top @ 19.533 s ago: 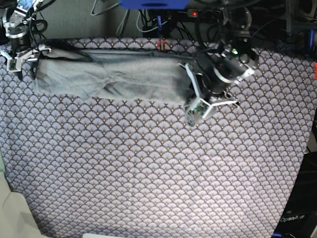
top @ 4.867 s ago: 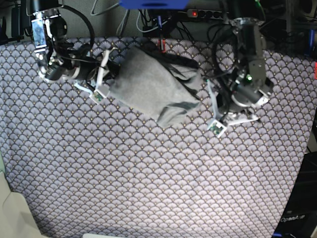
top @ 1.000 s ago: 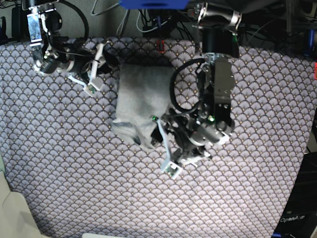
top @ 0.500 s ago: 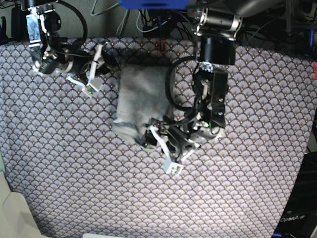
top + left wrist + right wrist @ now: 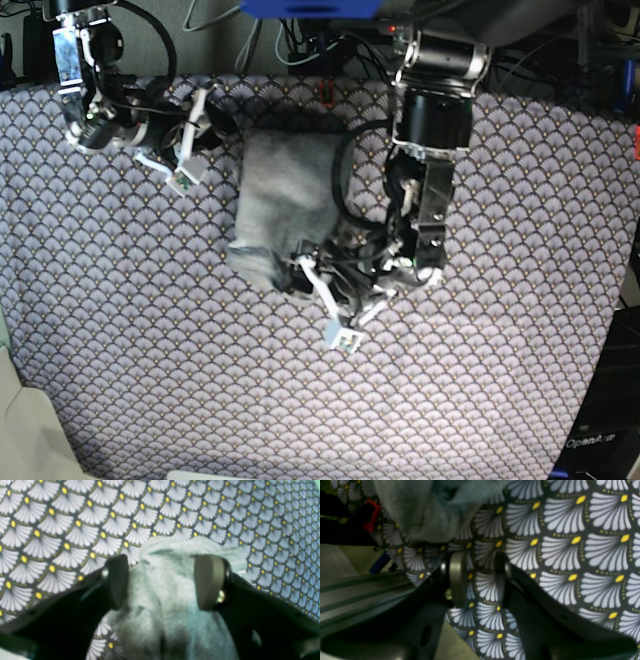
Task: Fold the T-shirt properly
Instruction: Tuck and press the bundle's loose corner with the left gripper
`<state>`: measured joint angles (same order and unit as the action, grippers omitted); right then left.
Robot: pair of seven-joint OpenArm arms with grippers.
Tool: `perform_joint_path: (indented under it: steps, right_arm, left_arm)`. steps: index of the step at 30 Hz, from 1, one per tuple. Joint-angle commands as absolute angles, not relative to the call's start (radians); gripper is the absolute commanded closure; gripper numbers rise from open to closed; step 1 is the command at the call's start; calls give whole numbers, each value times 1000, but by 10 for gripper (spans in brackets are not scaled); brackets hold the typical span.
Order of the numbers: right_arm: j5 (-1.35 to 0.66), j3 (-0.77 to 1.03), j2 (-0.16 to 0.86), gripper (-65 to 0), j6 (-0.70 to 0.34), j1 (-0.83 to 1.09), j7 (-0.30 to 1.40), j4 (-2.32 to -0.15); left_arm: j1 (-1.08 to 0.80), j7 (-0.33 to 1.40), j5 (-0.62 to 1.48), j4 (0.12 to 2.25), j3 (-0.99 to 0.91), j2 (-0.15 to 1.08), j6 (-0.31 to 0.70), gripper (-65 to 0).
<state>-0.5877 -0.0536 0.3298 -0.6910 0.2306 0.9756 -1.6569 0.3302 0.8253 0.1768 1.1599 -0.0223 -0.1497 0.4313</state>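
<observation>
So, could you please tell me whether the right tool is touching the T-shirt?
Apart. The right wrist view shows the right tool over bare tablecloth, with the T-shirt edge lying beyond its fingertips.

- The T-shirt (image 5: 285,195) is a plain light heather grey, with no print showing.
- The tablecloth (image 5: 480,380) carries a repeating fan-scale pattern: pale lilac-white fans on a dark ground, each tipped with a small yellow dot.
- The left end effector (image 5: 161,582) has dull grey pads in black housings.
- The right end effector (image 5: 477,580) is likewise black with grey pads.
- A small red piece (image 5: 371,516) stands out at the cloth's edge.
</observation>
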Motion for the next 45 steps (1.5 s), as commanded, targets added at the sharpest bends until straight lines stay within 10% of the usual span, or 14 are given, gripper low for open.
perform_joint_path:
  steps: [1, 14, 22, 45]
  right_arm:
    - [-604, -48, 338, -211, -698, 223, 966, -1672]
    - [-604, -48, 338, -211, -698, 223, 966, -1672]
    - [-604, -48, 340, -211, -698, 222, 966, -1672]
    - [-604, -48, 338, -211, -698, 226, 966, -1672]
  left_arm:
    - [363, 803, 194, 1176, -12, -157, 441, -408]
    - [366, 720, 194, 1170, 159, -157, 435, -395]
    - [366, 725, 193, 1170, 156, -157, 435, 0]
    - [266, 832, 193, 1377, -76, -110, 435, 0]
